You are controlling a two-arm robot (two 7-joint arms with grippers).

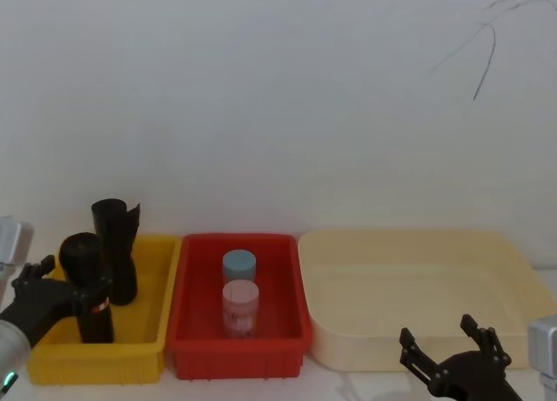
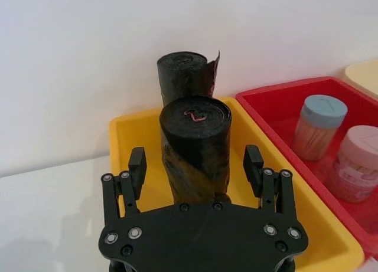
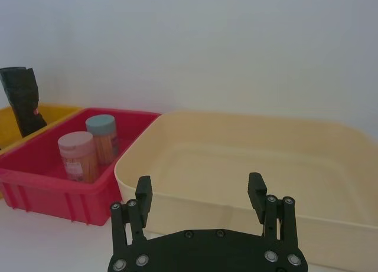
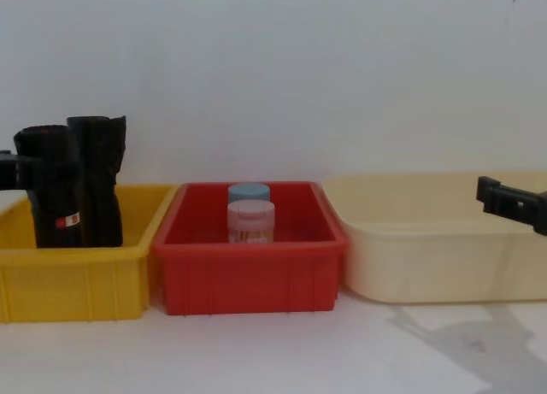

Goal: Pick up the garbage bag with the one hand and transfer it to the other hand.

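The garbage bag [image 2: 195, 145], a tall black roll with a red-and-white sticker [image 4: 67, 220], stands upright in the yellow bin [image 1: 161, 318]. My left gripper [image 1: 68, 282] is open and straddles the roll. In the left wrist view its fingertips [image 2: 137, 161] stand on either side of the roll with a small gap on each side. In the chest view the roll [image 4: 53, 197] stands at the far left, and one finger of the left gripper juts in from the edge beside it. My right gripper [image 1: 452, 349] is open and holds nothing. It hovers low in front of the cream bin [image 3: 236, 166].
A second black roll [image 1: 116, 244] with a ragged top stands just behind the garbage bag in the yellow bin. The red bin [image 1: 291, 323] in the middle holds a blue-lidded jar [image 1: 238, 266] and a pink-lidded jar [image 1: 240, 307]. A white wall rises close behind the bins.
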